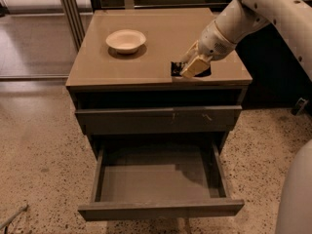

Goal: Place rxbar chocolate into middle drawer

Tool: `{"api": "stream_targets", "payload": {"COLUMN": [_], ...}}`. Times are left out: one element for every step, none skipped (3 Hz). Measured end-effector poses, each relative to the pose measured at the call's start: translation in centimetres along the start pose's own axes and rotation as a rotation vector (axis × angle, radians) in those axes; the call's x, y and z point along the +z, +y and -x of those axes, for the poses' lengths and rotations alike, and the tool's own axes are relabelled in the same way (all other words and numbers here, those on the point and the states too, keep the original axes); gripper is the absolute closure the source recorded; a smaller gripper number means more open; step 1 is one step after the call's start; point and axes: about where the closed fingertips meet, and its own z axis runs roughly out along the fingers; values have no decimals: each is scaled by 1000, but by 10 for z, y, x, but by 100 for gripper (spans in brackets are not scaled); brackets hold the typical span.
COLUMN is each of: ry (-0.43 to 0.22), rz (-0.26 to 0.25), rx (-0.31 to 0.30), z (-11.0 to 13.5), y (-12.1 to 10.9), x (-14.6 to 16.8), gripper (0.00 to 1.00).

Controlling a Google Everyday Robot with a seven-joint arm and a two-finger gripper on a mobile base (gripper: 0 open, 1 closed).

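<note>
rxbar chocolate (175,68) held above surface (161,38), near front edge. My end effector (194,66) grasping it. middle drawer (161,209) already pulled out, bar not in it. Left, my guess: carry bar down, drop in.

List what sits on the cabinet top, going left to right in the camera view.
White bowl only; rxbar chocolate, only its dark end showing, is held in the tool above the surface, near the right front edge of the cabinet top.
</note>
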Motion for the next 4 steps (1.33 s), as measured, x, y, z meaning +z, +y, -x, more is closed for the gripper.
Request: {"api": "stream_targets", "payload": {"ry": [3, -5, -20, -59], "rz": [51, 90, 125, 152], "rx": [-19, 2, 15, 6], "z": [-14, -37, -62, -88], "y": [35, 60, 71, 73], "x": [-5, 3, 34, 88], "gripper": [100, 100, 100, 100]}}
